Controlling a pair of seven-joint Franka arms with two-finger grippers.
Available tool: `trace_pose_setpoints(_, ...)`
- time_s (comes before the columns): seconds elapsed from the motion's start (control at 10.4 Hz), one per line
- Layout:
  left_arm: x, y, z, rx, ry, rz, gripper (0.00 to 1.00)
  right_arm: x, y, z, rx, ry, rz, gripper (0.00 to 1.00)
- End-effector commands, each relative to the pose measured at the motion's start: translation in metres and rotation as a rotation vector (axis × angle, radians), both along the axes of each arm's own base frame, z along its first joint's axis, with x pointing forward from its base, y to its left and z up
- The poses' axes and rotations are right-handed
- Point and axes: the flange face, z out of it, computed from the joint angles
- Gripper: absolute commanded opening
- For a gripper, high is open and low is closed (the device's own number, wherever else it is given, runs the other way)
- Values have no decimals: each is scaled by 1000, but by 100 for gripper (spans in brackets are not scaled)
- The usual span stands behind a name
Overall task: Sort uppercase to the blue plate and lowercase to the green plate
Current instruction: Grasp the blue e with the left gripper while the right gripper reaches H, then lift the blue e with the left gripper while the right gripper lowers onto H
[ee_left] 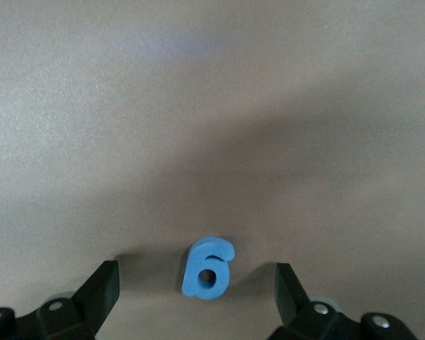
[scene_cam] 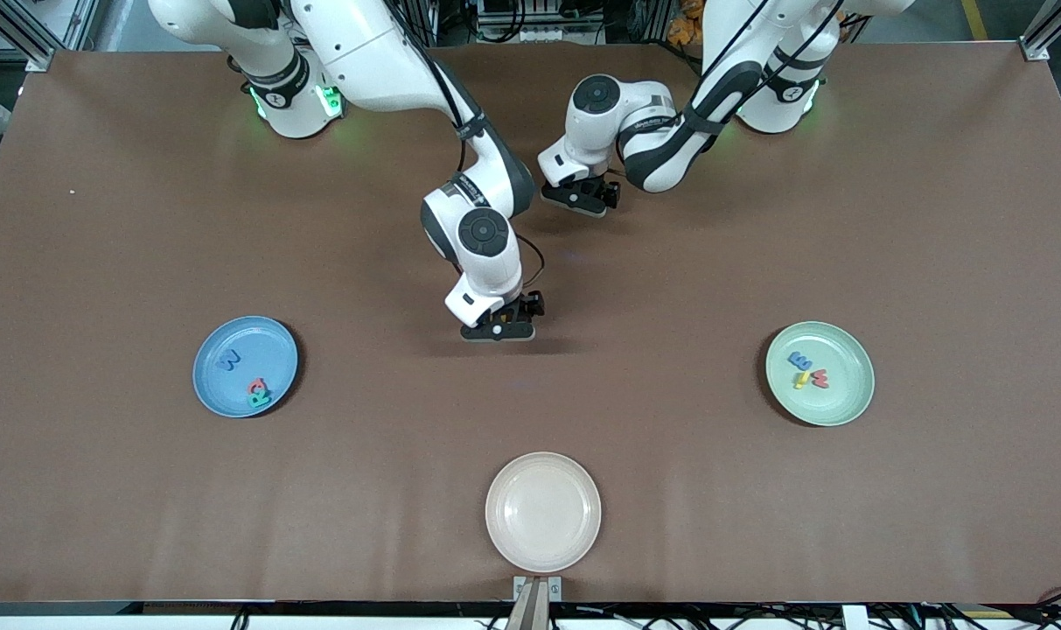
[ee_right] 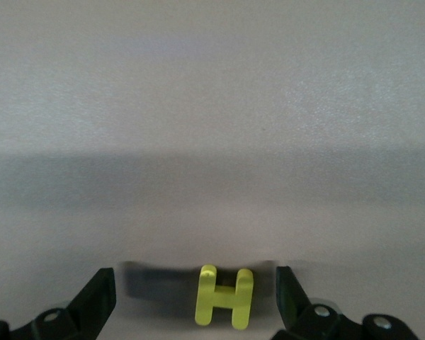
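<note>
Each piece should be centred between the fingers before these are closed squarely on its sides. The blue 6 [ee_left: 207,268] is seen on the bench between the spread fingers of the left end effector [ee_left: 197,290], well apart from the green plate [scene_cam: 854,402]. The yellow H [ee_right: 224,296] lies likewise within the open right end effector [ee_right: 196,294], well apart from the blue plate [scene_cam: 219,398].

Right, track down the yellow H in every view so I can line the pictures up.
Front view: not visible; the right gripper, low over the table's middle, covers that spot.
Left wrist view: not in it; only the blue 6 lies between the open left gripper.
Right wrist view: the yellow H lies flat on the table between that gripper's open jaws.
Shared landmark: the bare brown table.
</note>
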Motion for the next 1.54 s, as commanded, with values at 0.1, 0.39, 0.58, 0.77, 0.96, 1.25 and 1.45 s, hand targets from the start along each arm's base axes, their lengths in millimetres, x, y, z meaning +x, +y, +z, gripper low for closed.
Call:
trace_pose_setpoints(0.1,-12,-3,1,6,-13,1,87,14,-14,18,8,1,11,100)
trace_pose_setpoints(0.39,-10,-7,4,2,-20,-28,78,58,-69,35,8,6,8,100)
trace_pose_setpoints(0.58,-6,-6,5,-2,-23,-56,68,89,-123,43,1,30,43,100)
trace_pose_setpoints(0.77,-6,-6,5,-2,-23,-64,53,103,-148,47,0,26,65,100)
trace_pose_setpoints(0.96,-4,-5,5,-1,-23,-75,33,113,-168,47,-3,20,98,100)
trace_pose_setpoints(1.25,11,3,9,14,-36,-47,0,121,-183,49,-3,15,117,100)
trace_pose_setpoints(1.45,56,28,45,74,-135,24,0,121,-183,51,-1,13,110,100)
